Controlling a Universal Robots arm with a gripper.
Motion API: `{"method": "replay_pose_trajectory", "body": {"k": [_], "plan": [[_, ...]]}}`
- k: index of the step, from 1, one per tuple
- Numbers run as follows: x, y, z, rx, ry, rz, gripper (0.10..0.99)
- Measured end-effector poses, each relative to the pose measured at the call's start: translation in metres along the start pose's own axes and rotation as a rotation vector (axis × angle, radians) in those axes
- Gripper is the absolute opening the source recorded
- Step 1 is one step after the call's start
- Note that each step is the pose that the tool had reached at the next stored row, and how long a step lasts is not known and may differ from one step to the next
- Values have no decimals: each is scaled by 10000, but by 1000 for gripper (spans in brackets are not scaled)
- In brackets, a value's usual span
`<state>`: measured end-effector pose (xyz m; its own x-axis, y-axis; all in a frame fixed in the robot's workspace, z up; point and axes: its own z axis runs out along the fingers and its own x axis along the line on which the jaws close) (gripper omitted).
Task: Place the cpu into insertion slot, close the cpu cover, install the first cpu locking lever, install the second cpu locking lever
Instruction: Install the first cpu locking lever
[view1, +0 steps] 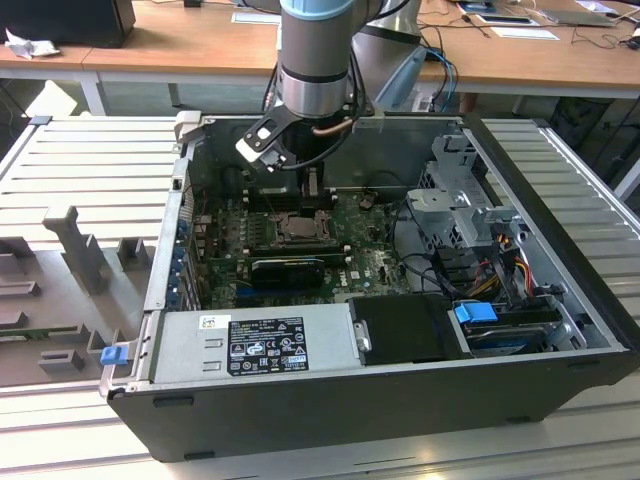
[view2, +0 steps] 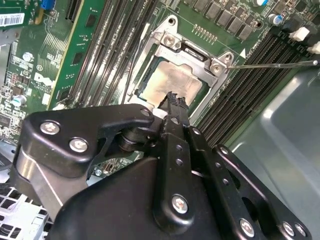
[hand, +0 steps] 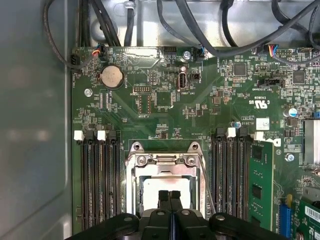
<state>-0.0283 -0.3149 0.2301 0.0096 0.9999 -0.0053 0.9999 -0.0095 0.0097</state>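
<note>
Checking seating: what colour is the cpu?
Pale beige-silver; the cpu shows best in the second wrist view.

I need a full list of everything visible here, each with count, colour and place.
computer case: one, dark grey, open, on the table.
table: one, pale grey, ribbed, under the case.
motherboard: one, green, inside the case.
insertion slot: one, dark-rimmed, mid-motherboard.
cpu: one, pale beige, in the insertion slot.
cpu cover: one, grey metal, lying over the slot, framing the cpu.
locking levers: two, silver wire, beside the cover.
coin battery: one, silver, on the motherboard.
power supply: one, grey, along the case's near side.
drive cage: one, grey, at the exterior view's right.
arm: one, silver and pale blue, above the case.
claw: one, black, shut, tips over the cpu.
</note>
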Motion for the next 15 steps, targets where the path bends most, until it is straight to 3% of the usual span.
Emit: {"method": "replay_pose_trajectory", "body": {"k": [15], "plan": [[0,0,-47,0,-2,2,106]]}}
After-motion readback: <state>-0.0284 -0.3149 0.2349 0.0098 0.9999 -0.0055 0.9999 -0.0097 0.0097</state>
